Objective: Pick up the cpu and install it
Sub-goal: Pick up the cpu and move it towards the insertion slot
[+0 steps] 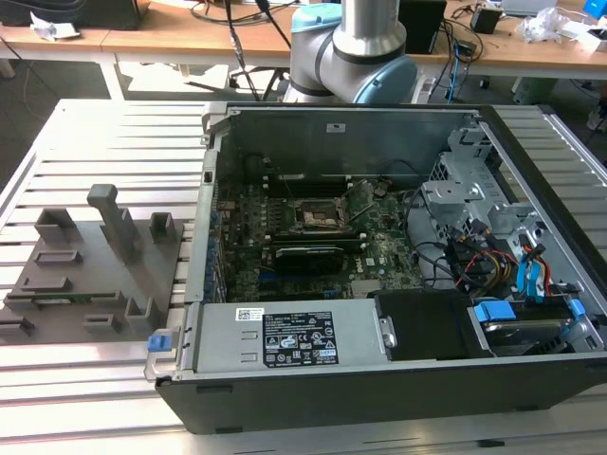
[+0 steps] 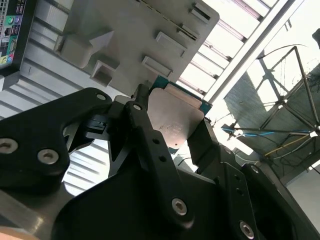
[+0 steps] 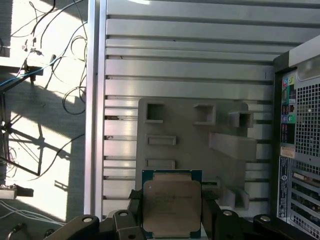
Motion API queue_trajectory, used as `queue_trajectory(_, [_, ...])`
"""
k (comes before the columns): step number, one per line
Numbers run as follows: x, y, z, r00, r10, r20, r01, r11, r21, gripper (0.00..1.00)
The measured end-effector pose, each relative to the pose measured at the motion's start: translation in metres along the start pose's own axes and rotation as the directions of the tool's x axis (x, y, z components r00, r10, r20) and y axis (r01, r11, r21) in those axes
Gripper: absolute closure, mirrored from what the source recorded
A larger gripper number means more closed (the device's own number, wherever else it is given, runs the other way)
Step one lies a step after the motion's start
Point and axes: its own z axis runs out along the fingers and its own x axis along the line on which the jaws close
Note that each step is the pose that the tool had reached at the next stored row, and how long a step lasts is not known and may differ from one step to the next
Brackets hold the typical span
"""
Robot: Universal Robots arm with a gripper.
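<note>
Grasp: the cpu (image 3: pixel 172 207) is clamped by its edges in the end effector (image 3: pixel 172 212), above the grey fixture tray (image 3: pixel 190 135) on the slatted desk (image 3: pixel 175 60); in the exterior view that tray lies at 9 o'clock from the computer case (image 1: pixel 379 398). Judged: pick-up done, install outstanding; seating calls for the cpu level and square to the socket (image 1: pixel 318 216) inside the case. Print on the cpu and the case's white label (image 1: pixel 297 341): not legible.
</note>
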Motion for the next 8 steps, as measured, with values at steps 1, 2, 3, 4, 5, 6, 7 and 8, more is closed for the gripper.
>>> queue_trajectory(1, [-0.0003, 0.0000, -0.0001, 1.0000, 0.000, -0.0001, 0.000, 1.0000, 0.0000, 0.45])
queue_trajectory(2, [-0.0014, -0.0001, -0.0001, 1.0000, 0.000, -0.0003, 0.000, 1.0000, 0.0003, 0.45])
queue_trajectory(3, [-0.0024, -0.0001, 0.0000, 1.0000, 0.000, -0.0001, 0.000, 1.0000, 0.0006, 0.45])
queue_trajectory(4, [-0.0036, -0.0001, 0.0001, 1.0000, 0.000, 0.0000, 0.000, 1.0000, 0.0007, 0.45])
queue_trajectory(5, [-0.0061, -0.0002, 0.0001, 1.0000, 0.000, -0.0001, 0.000, 1.0000, 0.0008, 0.45])
queue_trajectory(6, [-0.0089, -0.0002, 0.0002, 1.0000, 0.000, -0.0001, 0.000, 1.0000, 0.0009, 0.45])
queue_trajectory(7, [-0.0115, -0.0003, 0.0003, 1.0000, 0.000, -0.0001, 0.000, 1.0000, 0.0011, 0.45])
queue_trajectory(8, [-0.0131, -0.0004, 0.0003, 1.0000, 0.000, 0.0000, 0.000, 1.0000, 0.0013, 0.45])
